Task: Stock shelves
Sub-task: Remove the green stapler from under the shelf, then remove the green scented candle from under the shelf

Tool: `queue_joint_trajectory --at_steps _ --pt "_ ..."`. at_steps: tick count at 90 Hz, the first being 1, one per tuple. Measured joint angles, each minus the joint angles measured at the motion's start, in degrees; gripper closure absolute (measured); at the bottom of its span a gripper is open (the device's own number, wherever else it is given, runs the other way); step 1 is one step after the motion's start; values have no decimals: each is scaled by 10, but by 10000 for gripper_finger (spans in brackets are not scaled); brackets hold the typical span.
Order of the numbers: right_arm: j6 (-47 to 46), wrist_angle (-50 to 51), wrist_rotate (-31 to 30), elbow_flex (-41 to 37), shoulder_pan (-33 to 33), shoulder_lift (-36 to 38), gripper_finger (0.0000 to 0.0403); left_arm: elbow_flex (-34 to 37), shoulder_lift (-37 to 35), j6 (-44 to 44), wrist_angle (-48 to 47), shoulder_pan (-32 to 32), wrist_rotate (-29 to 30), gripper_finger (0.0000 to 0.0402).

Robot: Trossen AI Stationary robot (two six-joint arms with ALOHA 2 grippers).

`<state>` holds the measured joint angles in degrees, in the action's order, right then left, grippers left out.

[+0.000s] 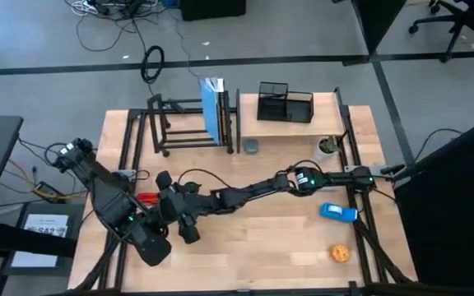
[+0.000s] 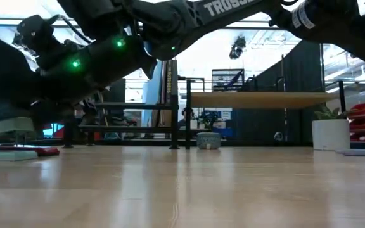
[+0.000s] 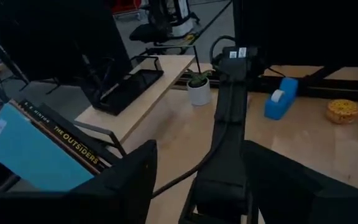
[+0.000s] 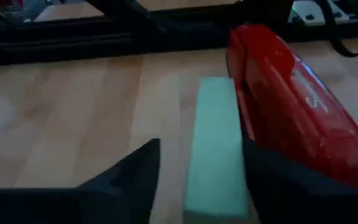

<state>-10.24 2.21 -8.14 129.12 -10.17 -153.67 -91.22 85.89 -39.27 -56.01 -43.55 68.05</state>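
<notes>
Dark fingers of the right gripper (image 4: 197, 180) stand spread apart on either side of a pale green stapler, not visibly clamping it; whether they touch it cannot be told. Just beside the green stapler lies a glossy red stapler (image 4: 294, 102), both resting on the light wood table (image 1: 262, 242).

At the table's left edge, the left gripper (image 1: 161, 182) sits near the red stapler, its arm folded low; its fingers (image 3: 129, 171) stand apart with nothing between them, looking along the right arm. The right arm reaches across the table from its right side to that same left area.

Toward the back left stands the open black metal-tube rack (image 1: 167, 123), with a light blue book (image 1: 212, 108) and a dark paperback (image 3: 67, 140) standing upright at its right end. Just right of it is the light wood-board shelf with black uprights (image 1: 290, 125), carrying a small black mesh organizer (image 1: 285, 102) on top. In front of the shelf sit a small grey round pot (image 1: 252, 147) and a white pot with a green plant (image 1: 327, 148).

Farther right on the table lie a blue tape dispenser (image 1: 338, 213) and an orange textured ball (image 1: 339, 252), well apart from the shelves.
</notes>
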Motion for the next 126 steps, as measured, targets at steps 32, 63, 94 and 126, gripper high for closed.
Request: queue_joint_trajectory --at_steps 32,63,94,126 --pt "121 194 6 -1 -34 73 159 0 0 -4 5 -5 -7 188" --pt "170 624 -50 -21 -94 167 216 1 1 -2 -2 -8 -14 188" --pt "-40 535 -173 -405 -131 427 259 26 1 -18 -10 -9 -23 188" --pt "-316 305 -180 -780 -127 673 265 35 1 -19 -6 -1 -2 188"
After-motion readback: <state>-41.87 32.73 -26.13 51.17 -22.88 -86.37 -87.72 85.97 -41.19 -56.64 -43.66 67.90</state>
